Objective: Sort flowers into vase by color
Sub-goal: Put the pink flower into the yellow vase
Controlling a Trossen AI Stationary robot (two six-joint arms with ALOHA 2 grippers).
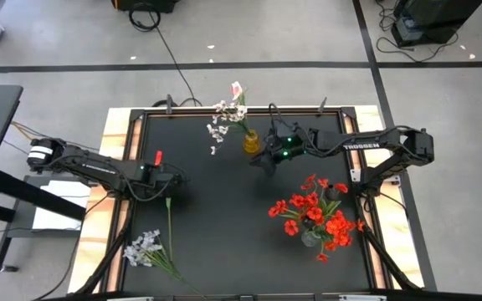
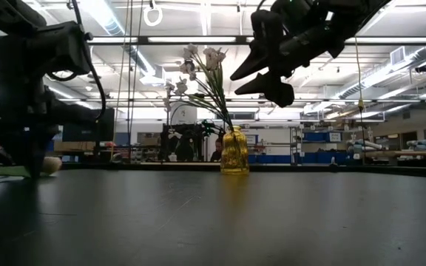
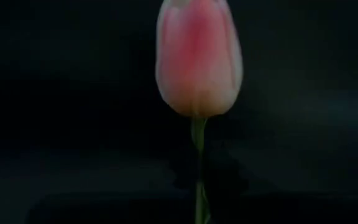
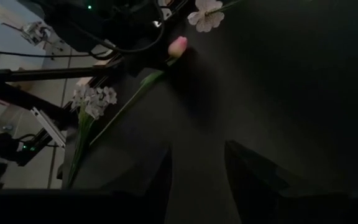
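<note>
The pink tulip bud on its long green stem [image 4: 178, 46] lies flat on the black surface [image 1: 224, 217] at its left side, bud toward the back edge, stem toward the front. The left gripper [image 1: 167, 182] sits over the stem; whether its fingers grip cannot be told. The right gripper [image 4: 197, 180] hovers with fingers parted, empty, near the yellow glass vase [image 1: 251, 141].

The left arm is stretched low across the table's left side, its left gripper [image 1: 164, 179] lowered to the surface. The right arm is extended from the right, the right gripper [image 2: 251, 80] raised, fingers [image 4: 253, 180] parted.
</note>
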